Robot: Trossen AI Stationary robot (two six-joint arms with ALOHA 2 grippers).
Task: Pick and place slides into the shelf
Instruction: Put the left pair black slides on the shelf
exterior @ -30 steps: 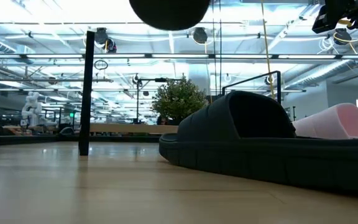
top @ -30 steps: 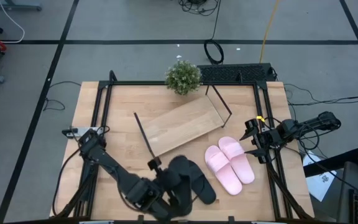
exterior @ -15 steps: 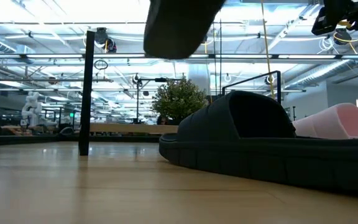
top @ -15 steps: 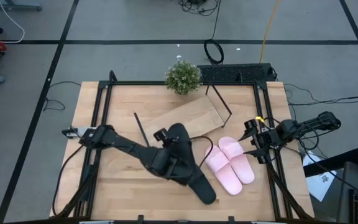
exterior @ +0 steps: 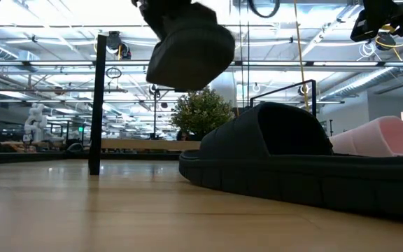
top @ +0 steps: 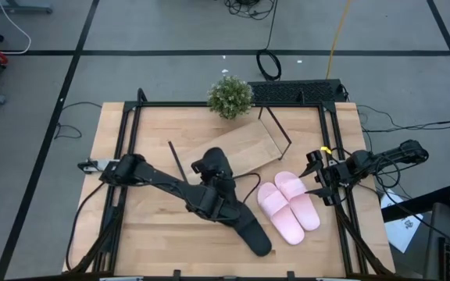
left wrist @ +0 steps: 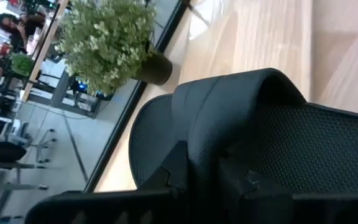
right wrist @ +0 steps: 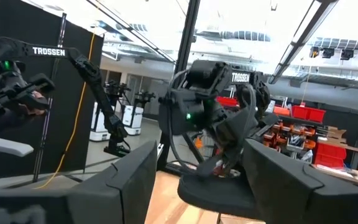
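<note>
Now the left pincer [top: 213, 181], clamped on a black slide [top: 214, 168], should lower it flat onto the shelf [top: 237, 153]; right pincer [top: 316, 176] waits apart.

A grey floor [top: 162, 31] crossed by dark lines surrounds the wooden table [top: 151, 238]. Cables [top: 269, 64] trail across it. Beyond, bright ceiling lights [exterior: 61, 14] and, seemingly, red bins [right wrist: 306, 113].

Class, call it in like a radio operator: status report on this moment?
Left claw shut on black slide, airborne over shelf. Right claw open, parked at table edge. Path clear.
</note>
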